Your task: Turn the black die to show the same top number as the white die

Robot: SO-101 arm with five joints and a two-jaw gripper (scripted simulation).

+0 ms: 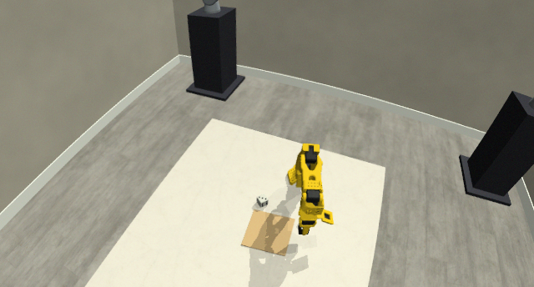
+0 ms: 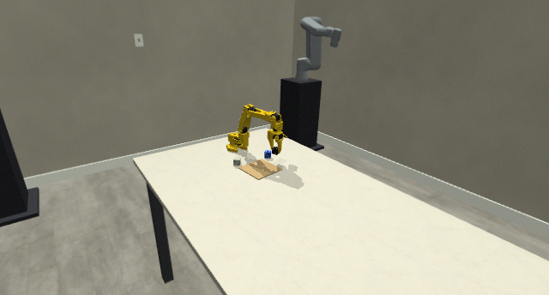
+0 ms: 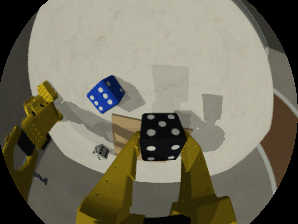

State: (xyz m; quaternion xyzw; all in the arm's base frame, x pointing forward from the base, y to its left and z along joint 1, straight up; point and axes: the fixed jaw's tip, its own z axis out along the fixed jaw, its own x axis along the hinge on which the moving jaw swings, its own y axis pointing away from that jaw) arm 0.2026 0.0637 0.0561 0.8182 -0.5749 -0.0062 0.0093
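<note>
My gripper [image 3: 161,144] [image 1: 304,229] [image 2: 274,150] is shut on the black die [image 3: 161,136] and holds it a little above the table, just off the right edge of the tan mat [image 3: 122,131] [image 1: 267,235] [image 2: 259,170]. The mat lies flat on the table. The blue die [image 3: 106,93] [image 2: 268,153] rests on the table just off the mat; the arm hides it in the top view. The white die [image 3: 100,150] [image 1: 262,201] [image 2: 237,162] sits on the table by the mat's corner near the arm's base. In the wrist view I can read the pips on the black and blue dice.
The yellow arm's base [image 1: 309,170] [image 2: 235,142] stands on the white table [image 1: 200,187] [image 2: 343,226] behind the mat. A black pedestal [image 1: 214,49] [image 2: 300,111] with a grey arm [image 2: 315,42] stands on the floor beyond the table. Another pedestal [image 1: 501,153] stands at the right.
</note>
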